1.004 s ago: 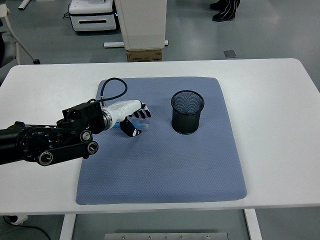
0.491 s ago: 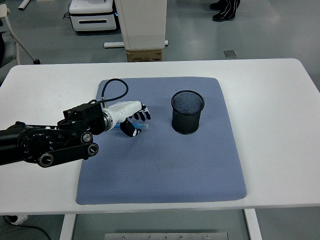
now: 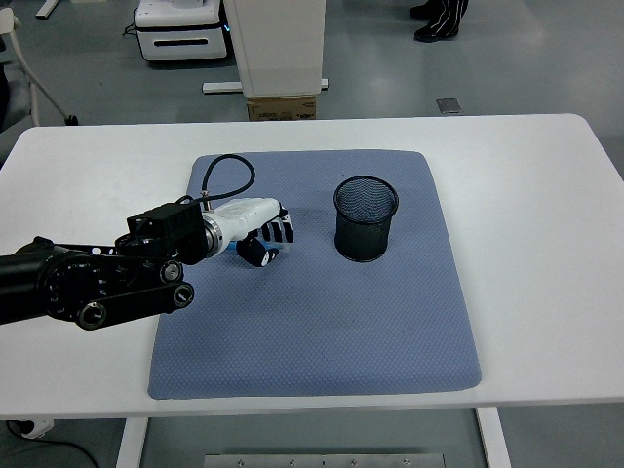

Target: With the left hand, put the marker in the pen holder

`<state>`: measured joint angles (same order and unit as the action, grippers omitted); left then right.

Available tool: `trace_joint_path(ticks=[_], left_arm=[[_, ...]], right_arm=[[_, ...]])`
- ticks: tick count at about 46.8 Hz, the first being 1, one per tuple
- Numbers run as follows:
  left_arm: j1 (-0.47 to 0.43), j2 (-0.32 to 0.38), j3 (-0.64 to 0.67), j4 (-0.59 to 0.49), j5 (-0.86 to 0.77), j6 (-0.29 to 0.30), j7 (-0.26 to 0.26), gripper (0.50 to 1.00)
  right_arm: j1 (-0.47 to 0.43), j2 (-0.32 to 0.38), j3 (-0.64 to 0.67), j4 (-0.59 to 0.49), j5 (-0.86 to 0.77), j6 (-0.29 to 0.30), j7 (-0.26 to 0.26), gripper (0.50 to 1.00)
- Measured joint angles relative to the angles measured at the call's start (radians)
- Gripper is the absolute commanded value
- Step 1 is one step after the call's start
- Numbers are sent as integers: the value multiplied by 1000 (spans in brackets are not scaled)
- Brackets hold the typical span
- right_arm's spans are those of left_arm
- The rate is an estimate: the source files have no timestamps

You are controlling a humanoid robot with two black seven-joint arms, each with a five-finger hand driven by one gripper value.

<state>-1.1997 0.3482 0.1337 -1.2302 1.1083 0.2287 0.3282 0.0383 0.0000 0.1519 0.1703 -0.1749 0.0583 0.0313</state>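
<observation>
A light blue marker (image 3: 272,255) lies on the blue-grey mat (image 3: 322,322) left of centre, mostly hidden under my hand. My left hand (image 3: 263,239) has white and black fingers (image 3: 278,227) curled down around the marker, at mat level. The black mesh pen holder (image 3: 366,219) stands upright on the mat about a hand's width to the right of my hand, and its inside looks empty. My left arm (image 3: 88,283) reaches in from the left edge. The right arm is out of view.
The white table (image 3: 546,244) extends around the mat. Behind the table are a cardboard box (image 3: 283,105), a white column (image 3: 278,44) and a white machine base (image 3: 180,29). A person's legs (image 3: 439,18) show at the top right.
My left hand's fingers have curled tighter over the marker, hiding more of it. The hand has shifted slightly. The pen holder has not moved.
</observation>
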Motion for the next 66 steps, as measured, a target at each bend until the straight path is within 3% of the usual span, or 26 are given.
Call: trace_joint_path(ticks=[15, 19, 53, 66], left_arm=[[0, 0, 14, 0, 35, 0, -1, 572], [0, 0, 14, 0, 35, 0, -1, 508], [-11, 8, 13, 2, 35, -2, -5, 500], [-37, 15, 4, 57, 22, 1, -9, 500]], right_arm=[[0, 0, 0, 0, 0, 0, 0, 1000], [0, 0, 0, 0, 0, 0, 1, 1000], [0, 0, 0, 0, 0, 0, 1, 1000], [0, 0, 0, 0, 0, 0, 0, 1000]])
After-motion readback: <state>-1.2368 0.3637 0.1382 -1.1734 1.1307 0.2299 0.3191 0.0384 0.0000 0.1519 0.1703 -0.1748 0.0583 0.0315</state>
